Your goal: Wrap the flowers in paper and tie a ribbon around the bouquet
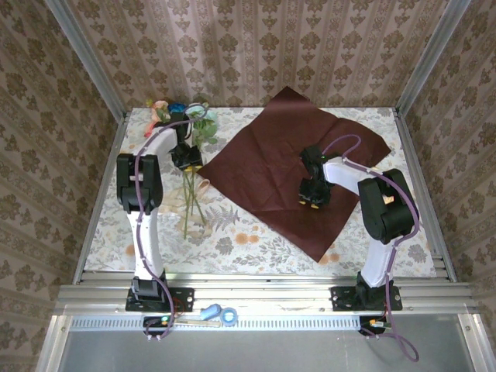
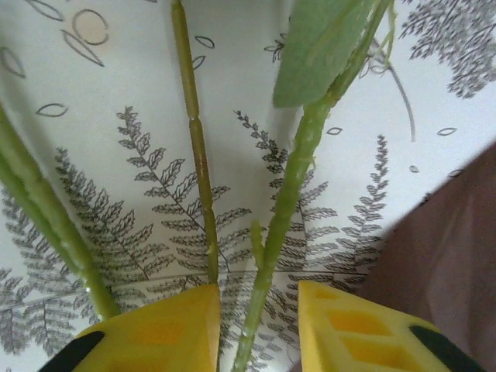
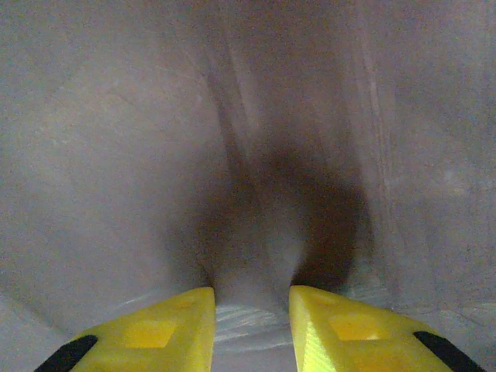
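The flowers (image 1: 184, 113) lie at the back left of the table, their thin green stems running toward me. My left gripper (image 1: 187, 160) hangs over those stems. In the left wrist view it (image 2: 260, 291) is open, with one green stem (image 2: 287, 201) passing between the yellow fingers without touching either pad. The dark brown paper (image 1: 271, 167) lies spread flat in the middle. My right gripper (image 1: 312, 198) stands on it, open, its tips (image 3: 252, 293) set down on the paper (image 3: 248, 116), which humps up slightly between them. I can just make out the ribbon against the patterned cloth.
A floral tablecloth (image 1: 256, 240) covers the table. Aluminium posts and wallpapered walls close in the back and sides. Blue-handled scissors (image 1: 221, 314) lie on the front rail between the arm bases. A corner of the paper (image 2: 457, 248) lies just right of the left gripper.
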`<state>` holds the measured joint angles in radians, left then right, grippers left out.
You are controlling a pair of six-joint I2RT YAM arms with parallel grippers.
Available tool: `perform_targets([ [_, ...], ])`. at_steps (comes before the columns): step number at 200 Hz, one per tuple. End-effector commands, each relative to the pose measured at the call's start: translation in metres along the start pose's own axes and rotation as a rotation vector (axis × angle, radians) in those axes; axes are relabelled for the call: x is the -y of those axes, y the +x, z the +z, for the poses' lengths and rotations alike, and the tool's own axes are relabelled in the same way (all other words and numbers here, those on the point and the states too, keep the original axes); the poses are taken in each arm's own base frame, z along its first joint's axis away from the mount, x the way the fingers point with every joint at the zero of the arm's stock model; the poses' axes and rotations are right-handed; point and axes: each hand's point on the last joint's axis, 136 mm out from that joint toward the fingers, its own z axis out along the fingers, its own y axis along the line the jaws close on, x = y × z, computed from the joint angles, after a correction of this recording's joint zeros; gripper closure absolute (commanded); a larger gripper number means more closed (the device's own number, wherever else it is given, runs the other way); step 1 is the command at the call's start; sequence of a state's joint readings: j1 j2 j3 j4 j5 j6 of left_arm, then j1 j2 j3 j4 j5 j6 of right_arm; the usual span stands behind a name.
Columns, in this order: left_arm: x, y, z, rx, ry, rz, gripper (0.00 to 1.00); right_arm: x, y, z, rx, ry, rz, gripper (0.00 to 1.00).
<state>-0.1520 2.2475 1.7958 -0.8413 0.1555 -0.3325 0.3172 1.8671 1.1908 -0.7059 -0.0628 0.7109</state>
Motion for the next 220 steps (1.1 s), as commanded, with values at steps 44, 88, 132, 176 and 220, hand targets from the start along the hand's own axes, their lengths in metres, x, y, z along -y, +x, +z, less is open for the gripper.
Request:
perform_targets([
  [44,0.002,0.005,0.001,-0.017,-0.030,0.089,0.88,0.006,0.014,0.005,-0.043,0.032,0.013,0.67],
  [88,-0.002,0.000,-0.020,0.026,-0.070,0.118,0.97,0.004,0.013,0.005,-0.043,0.033,0.009,0.67],
  [132,-0.004,-0.009,-0.053,0.089,-0.091,0.130,1.00,0.003,0.016,0.008,-0.051,0.036,0.017,0.67],
  [176,-0.002,-0.011,-0.084,0.131,-0.067,0.098,1.00,0.001,0.025,0.016,-0.084,0.016,0.047,0.69],
  [220,0.025,-0.015,-0.138,0.236,0.081,0.039,1.00,-0.011,0.052,0.026,-0.147,-0.046,0.172,0.72],
])
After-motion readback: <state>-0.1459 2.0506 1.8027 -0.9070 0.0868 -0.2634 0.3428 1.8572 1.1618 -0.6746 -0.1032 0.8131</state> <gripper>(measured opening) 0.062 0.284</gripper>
